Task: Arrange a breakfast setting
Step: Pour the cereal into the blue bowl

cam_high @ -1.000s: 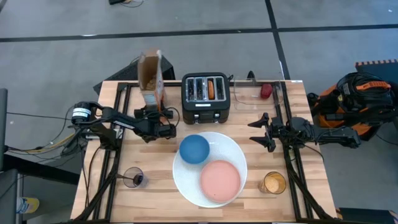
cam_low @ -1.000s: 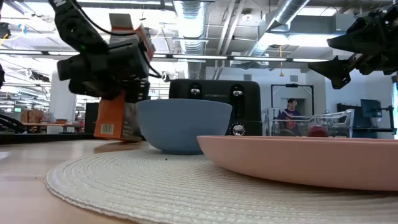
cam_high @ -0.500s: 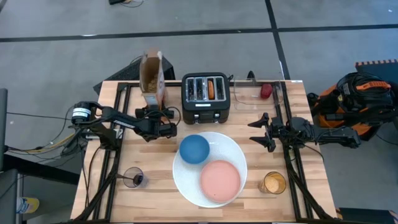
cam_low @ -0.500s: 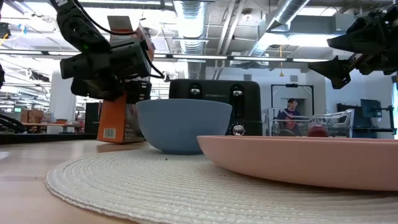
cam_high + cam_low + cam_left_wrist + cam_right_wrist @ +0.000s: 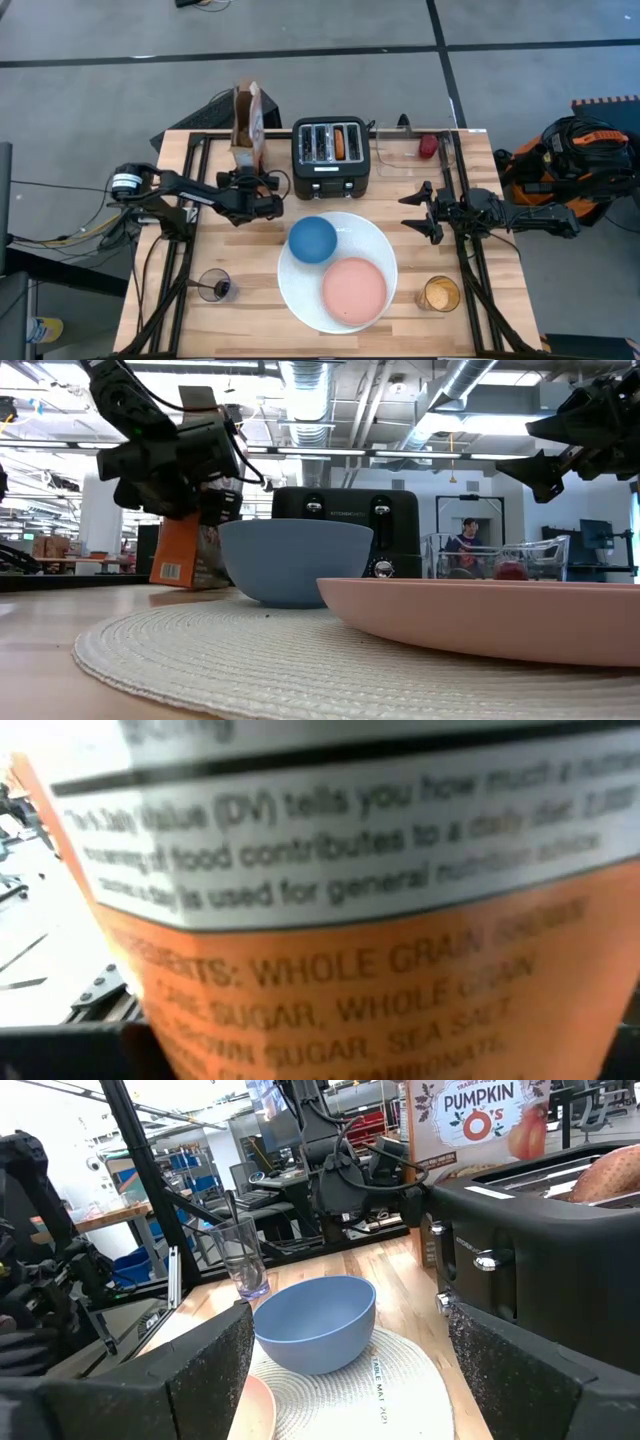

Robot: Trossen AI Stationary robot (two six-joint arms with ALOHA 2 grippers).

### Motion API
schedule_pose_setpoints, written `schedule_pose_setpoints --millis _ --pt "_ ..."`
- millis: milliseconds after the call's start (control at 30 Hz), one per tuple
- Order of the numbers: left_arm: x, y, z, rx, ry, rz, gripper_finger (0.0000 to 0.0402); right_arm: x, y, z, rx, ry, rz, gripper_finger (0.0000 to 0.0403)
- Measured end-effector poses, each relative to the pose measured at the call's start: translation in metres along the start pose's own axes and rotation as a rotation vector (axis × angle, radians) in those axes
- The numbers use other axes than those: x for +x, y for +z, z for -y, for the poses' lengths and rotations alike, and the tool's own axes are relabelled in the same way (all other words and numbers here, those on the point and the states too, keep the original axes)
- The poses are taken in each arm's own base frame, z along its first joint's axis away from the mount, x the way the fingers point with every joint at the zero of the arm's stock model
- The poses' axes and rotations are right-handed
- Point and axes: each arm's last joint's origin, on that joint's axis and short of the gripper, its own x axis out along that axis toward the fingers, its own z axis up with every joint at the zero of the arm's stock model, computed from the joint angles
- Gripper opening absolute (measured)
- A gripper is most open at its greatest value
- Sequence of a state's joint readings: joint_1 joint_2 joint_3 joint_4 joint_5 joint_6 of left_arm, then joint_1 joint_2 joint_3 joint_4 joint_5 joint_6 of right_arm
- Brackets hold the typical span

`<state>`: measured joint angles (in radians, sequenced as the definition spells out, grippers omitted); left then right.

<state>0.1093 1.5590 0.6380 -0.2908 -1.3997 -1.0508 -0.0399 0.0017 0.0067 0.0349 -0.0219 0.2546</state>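
The orange cereal box (image 5: 247, 120) is near-upright with its top open at the table's far left, beside the black toaster (image 5: 331, 155). My left gripper (image 5: 256, 182) reaches level from the left and is shut on it. In the left wrist view the box's printed side panel (image 5: 330, 920) fills the picture and hides the fingers. A blue bowl (image 5: 313, 240) and a pink saucer (image 5: 354, 290) sit on a big white round woven mat (image 5: 378, 243). A clear tumbler (image 5: 215, 287) with a spoon in it stands near left. My right gripper (image 5: 412, 212) hangs open at the right. My left gripper holds the cereal box at mid-height (image 5: 215, 495), coming at it level from the table's left. The gripper's own body hides the fingers, so the kind of hold does not show. The box is almost upright, its lower end (image 5: 185, 575) at table level; whether it rests there I cannot tell.
The toaster holds round toasted bread (image 5: 340, 143) in a slot. A clear container with a red thing (image 5: 420, 147) stands far right, an amber glass (image 5: 439, 294) near right. Bare wood lies between the tumbler and the mat.
The cereal box has stayed almost upright, its open top now narrower, with its lower end staying in about the same spot. My left gripper has stayed in place on the box.
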Motion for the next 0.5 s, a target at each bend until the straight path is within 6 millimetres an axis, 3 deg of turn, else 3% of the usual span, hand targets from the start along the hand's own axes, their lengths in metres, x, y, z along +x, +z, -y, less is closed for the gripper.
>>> schedule_pose_setpoints --millis 367,500 --pt "-0.006 0.027 -0.021 0.018 -0.054 -0.071 0.0227 0.000 0.000 0.000 0.000 0.000 0.000 0.0356" --pt "-0.010 0.038 -0.027 0.098 -0.112 -0.099 0.0227 0.000 0.000 0.000 0.000 -0.001 -0.001 0.0356"
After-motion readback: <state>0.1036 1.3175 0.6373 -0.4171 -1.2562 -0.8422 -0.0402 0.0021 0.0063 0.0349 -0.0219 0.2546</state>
